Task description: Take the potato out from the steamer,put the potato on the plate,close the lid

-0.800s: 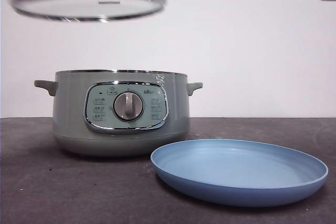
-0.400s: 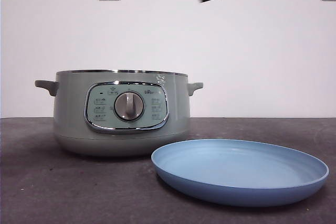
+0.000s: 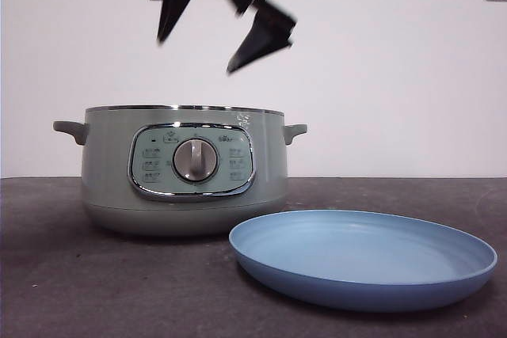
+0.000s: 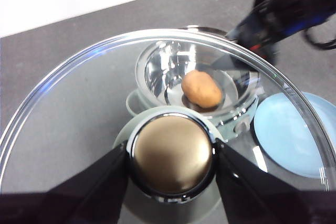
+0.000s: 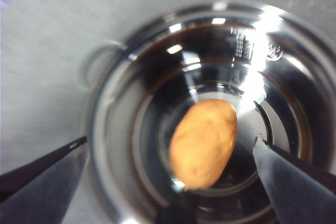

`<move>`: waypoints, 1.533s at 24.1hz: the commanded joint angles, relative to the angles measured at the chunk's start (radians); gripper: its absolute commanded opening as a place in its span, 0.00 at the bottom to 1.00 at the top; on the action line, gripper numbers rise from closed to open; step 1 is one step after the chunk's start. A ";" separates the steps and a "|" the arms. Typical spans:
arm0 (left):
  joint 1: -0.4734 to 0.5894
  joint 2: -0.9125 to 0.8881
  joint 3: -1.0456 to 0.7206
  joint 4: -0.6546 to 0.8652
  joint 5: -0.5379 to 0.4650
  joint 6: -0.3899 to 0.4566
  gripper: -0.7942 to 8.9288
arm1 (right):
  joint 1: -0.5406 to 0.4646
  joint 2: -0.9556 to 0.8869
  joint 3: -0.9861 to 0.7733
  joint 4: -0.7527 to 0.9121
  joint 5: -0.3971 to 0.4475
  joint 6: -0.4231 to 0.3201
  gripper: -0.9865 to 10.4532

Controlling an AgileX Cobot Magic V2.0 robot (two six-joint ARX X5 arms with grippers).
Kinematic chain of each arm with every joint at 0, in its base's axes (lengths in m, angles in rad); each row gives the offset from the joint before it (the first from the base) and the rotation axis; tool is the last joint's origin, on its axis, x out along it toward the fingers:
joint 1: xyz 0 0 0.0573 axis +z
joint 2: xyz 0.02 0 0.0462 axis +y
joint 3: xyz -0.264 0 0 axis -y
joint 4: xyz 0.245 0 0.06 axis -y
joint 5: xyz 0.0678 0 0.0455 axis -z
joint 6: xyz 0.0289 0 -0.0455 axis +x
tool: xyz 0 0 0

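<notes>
The sage-green steamer [image 3: 182, 168] stands uncovered on the dark table. The orange-brown potato [image 5: 203, 142] lies in its shiny bowl and also shows through the glass as the potato [image 4: 201, 88]. My right gripper [image 3: 196, 55] hangs open above the pot, and in the right wrist view this gripper [image 5: 170, 140] has a jaw on either side of the potato, well above it. My left gripper [image 4: 171, 148] is shut on the knob of the glass lid [image 4: 79, 114], held high over the table and out of the front view. The light-blue plate [image 3: 364, 259] lies empty in front of the pot, to its right.
A white wall with two sockets rises behind the table. The steamer's side handles [image 3: 70, 130] stick out left and right. The right arm [image 4: 283, 9] shows in the left wrist view over the pot.
The lid, held at the top left one second ago, has gone up out of the front view. The right gripper came in from the top right and now hangs open over the steamer.
</notes>
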 commanded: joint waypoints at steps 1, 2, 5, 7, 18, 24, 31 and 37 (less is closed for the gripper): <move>0.003 -0.011 0.005 0.021 -0.002 -0.009 0.07 | 0.013 0.063 0.013 0.013 0.047 -0.016 0.63; 0.003 -0.011 0.005 0.017 -0.002 -0.009 0.07 | 0.015 0.079 0.013 0.020 0.063 -0.018 0.63; 0.003 -0.010 0.005 0.017 -0.002 -0.009 0.07 | 0.018 0.124 0.013 0.035 0.089 -0.018 0.63; 0.003 -0.010 0.005 0.016 -0.002 -0.009 0.07 | 0.018 0.148 0.013 0.043 0.097 -0.018 0.60; 0.002 -0.010 0.005 0.016 0.000 -0.008 0.07 | 0.023 0.224 0.013 0.102 0.117 -0.024 0.61; 0.002 -0.010 0.005 0.016 0.001 -0.007 0.07 | 0.027 0.254 0.013 0.103 0.143 -0.025 0.53; 0.002 -0.010 0.005 0.016 0.001 -0.005 0.07 | 0.028 0.253 0.013 0.096 0.143 -0.026 0.08; 0.002 -0.010 0.005 0.017 0.002 -0.001 0.07 | 0.028 0.145 0.014 0.086 0.144 -0.037 0.08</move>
